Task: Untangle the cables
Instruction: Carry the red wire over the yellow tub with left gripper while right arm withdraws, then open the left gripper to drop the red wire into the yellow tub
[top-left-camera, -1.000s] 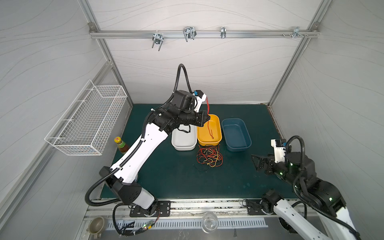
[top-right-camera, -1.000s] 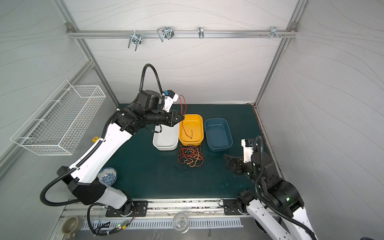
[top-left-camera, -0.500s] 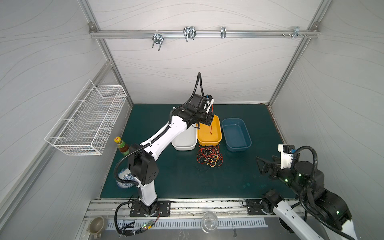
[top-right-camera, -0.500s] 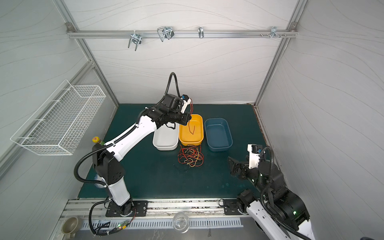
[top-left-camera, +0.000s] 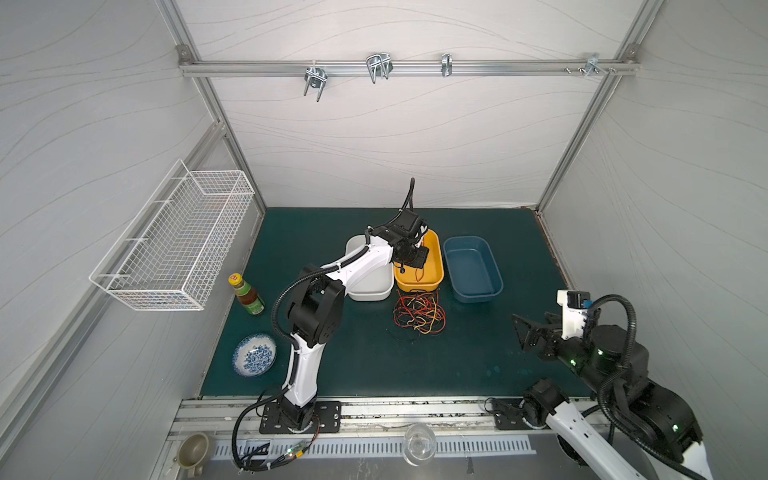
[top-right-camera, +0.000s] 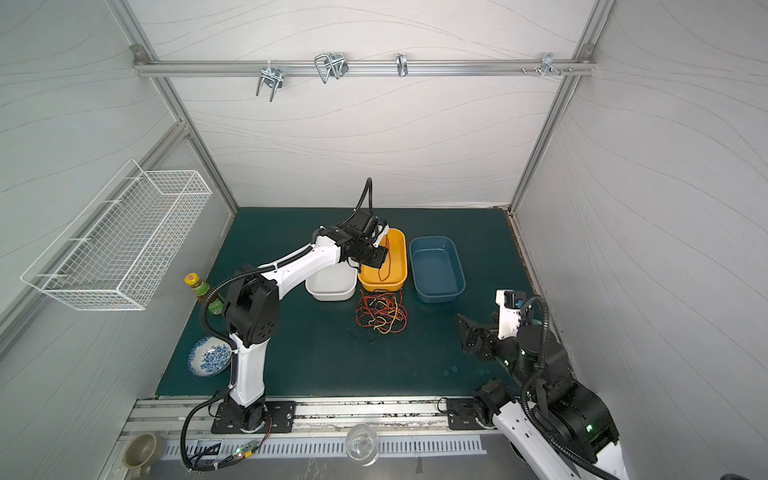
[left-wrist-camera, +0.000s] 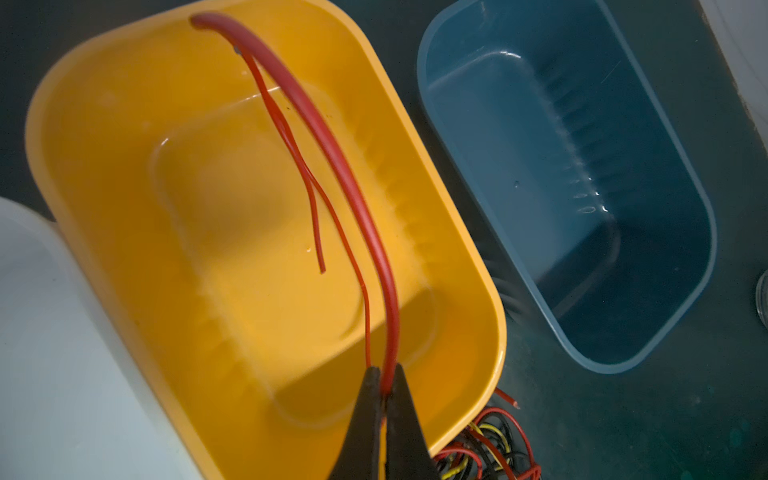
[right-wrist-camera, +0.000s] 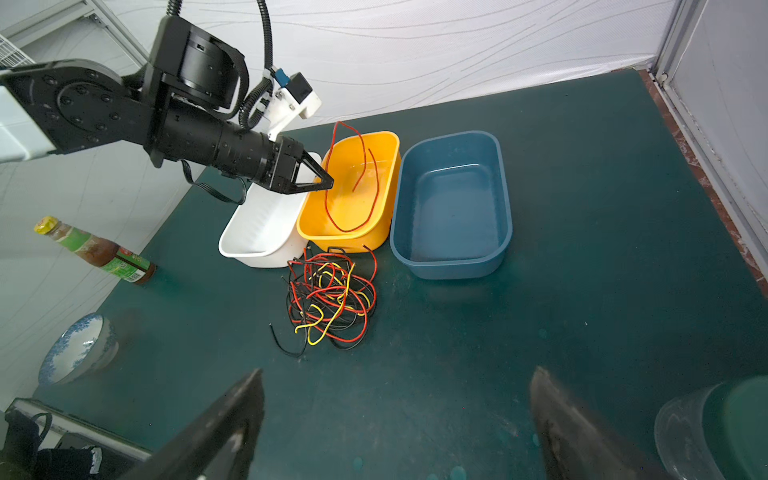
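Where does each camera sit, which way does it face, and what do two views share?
Top views: high at the front, looking down at the table and back wall; left arm and right arm show.
Left wrist: on the left arm, looking down into the yellow tub; shut left gripper pinches a red cable.
Right wrist: low front right, facing the back wall over the cable tangle; open right gripper shows.
Shared: both wrist views show the yellow tub, blue tub and red cable.
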